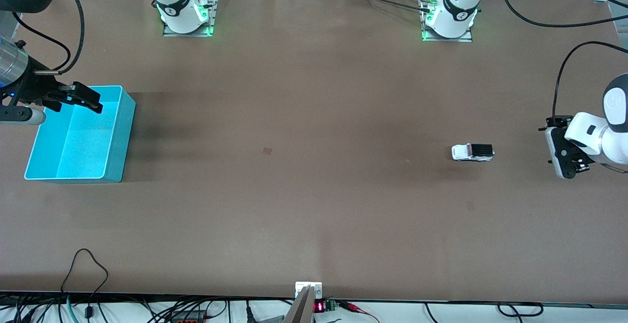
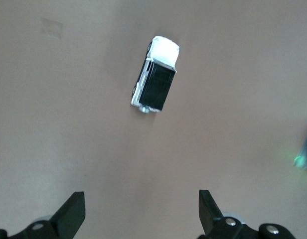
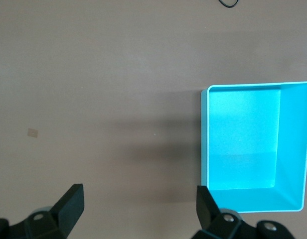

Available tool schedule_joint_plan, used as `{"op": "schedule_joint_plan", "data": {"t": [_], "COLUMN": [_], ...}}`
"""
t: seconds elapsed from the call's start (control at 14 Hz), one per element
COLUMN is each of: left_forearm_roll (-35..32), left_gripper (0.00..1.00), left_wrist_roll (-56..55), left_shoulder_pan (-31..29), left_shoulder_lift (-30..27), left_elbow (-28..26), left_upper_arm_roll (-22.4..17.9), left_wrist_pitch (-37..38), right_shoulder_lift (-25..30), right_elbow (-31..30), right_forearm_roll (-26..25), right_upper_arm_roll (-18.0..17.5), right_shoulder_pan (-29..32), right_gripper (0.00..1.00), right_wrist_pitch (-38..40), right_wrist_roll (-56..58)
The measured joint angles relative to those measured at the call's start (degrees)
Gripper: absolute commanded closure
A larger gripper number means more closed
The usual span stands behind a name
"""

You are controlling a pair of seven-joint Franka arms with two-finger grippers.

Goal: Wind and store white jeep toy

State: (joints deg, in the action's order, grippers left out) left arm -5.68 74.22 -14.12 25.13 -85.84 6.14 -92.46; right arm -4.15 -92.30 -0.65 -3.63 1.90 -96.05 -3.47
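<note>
The white jeep toy (image 1: 472, 152) showed a white hood and body, a black roof panel and dark side windows. It sat on a plain matte brown desk (image 1: 314, 205), ahead of the left gripper's (image 2: 141, 211) black fingers (image 2: 209, 208). The bin (image 1: 78, 136) was bright turquoise inside and out, its rim paler. The right gripper's (image 3: 139, 206) fingers (image 3: 69, 201) were black too. A small tan square (image 1: 267, 151) marked the brown surface.

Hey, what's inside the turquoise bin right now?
Nothing shows inside the turquoise bin: its floor is bare. In the front view the right claw covers one corner. The toy car sits on the table.
</note>
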Motion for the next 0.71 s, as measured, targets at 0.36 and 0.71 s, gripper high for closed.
{"op": "schedule_joint_plan", "data": {"t": [0.36, 0.71], "left_forearm_roll": [0.0, 1.6], "left_gripper": [0.00, 0.00], "left_wrist_roll": [-19.0, -51.5], "left_shoulder_pan": [5.6, 9.4], "left_shoulder_lift": [-0.7, -9.2], "left_elbow": [8.7, 4.4], "left_upper_arm_roll": [0.0, 0.0], "left_wrist_pitch": [8.6, 6.6], "right_shoulder_lift": [0.0, 0.0], "right_elbow": [0.0, 0.0], "right_forearm_roll": [0.0, 0.0], "right_upper_arm_roll": [0.0, 0.0], "right_shoulder_pan": [0.0, 0.0], "right_gripper": [0.00, 0.00], "right_wrist_pitch": [0.0, 0.0], "right_wrist_roll": [0.0, 0.0]}}
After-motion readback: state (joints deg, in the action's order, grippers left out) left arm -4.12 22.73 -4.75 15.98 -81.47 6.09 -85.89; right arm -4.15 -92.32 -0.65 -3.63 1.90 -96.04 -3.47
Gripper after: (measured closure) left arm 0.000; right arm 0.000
